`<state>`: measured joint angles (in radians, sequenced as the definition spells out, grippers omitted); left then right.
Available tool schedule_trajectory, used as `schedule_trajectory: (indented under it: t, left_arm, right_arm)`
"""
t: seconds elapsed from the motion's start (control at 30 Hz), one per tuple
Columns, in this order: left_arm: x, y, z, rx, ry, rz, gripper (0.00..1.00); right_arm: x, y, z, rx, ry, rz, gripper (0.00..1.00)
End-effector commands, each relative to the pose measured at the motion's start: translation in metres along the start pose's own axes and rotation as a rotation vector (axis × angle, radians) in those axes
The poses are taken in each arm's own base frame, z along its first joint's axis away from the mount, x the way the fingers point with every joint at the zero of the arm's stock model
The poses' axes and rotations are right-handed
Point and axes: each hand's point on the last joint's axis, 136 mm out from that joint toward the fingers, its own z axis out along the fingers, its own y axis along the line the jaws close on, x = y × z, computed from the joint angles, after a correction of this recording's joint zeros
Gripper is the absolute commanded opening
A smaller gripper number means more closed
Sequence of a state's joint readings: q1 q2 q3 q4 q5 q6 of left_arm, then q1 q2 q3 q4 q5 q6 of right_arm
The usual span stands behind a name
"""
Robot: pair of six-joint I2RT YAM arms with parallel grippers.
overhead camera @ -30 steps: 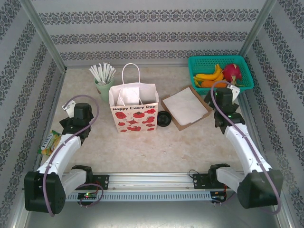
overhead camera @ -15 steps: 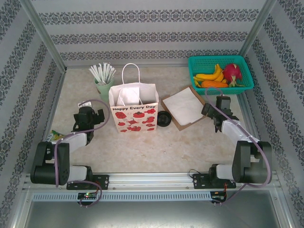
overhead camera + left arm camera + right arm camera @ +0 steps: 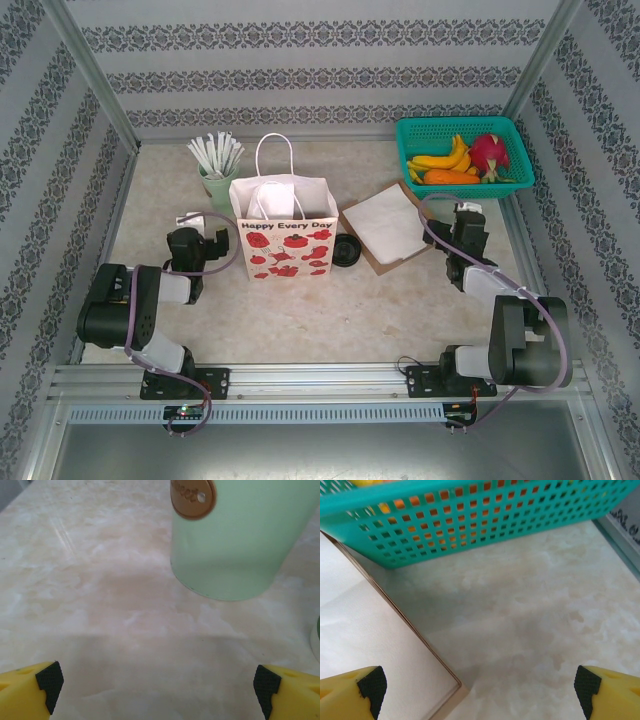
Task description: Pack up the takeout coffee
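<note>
The olive-green takeout coffee cup is hidden or out of view. A white paper bag (image 3: 283, 238) printed with red apples stands upright and open at the table's middle, handles up. My left gripper (image 3: 212, 246) sits low just left of the bag, and in the left wrist view the left gripper (image 3: 157, 686) is open over bare table. My right gripper (image 3: 466, 224) rests by the brown tray's right corner. In the right wrist view the right gripper (image 3: 477, 686) is open with nothing between its yellow fingers (image 3: 350, 692).
A mint-green cup (image 3: 217, 186) of white straws stands left of the bag, and the mint-green cup (image 3: 235, 540) looms ahead of my left wrist. Loose black lids (image 3: 346, 250) lie right of the bag. A brown tray (image 3: 392, 226) holds white paper. A teal fruit basket (image 3: 463, 150) stands back right.
Both arms have lowered toward the table. The left gripper swung in beside the bag, the right one settled by the tray corner. The bag also moved slightly.
</note>
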<state>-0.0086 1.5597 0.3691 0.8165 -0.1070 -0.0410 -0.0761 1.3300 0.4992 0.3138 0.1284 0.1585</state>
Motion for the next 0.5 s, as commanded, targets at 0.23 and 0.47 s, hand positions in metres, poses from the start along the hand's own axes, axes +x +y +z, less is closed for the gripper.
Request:
schedule_trajectory:
  t: [0.23, 0.47]
  left_arm:
    - [-0.024, 0.005, 0.0, -0.052, -0.082, -0.022, 1.0]
    - [-0.024, 0.005, 0.001, -0.052, -0.083, -0.021, 1.0]
  right_arm:
    - [-0.031, 0.04, -0.002, -0.111, -0.253, -0.104, 0.98]
    - [-0.019, 0.045, 0.007, -0.086, -0.279, -0.126, 0.98]
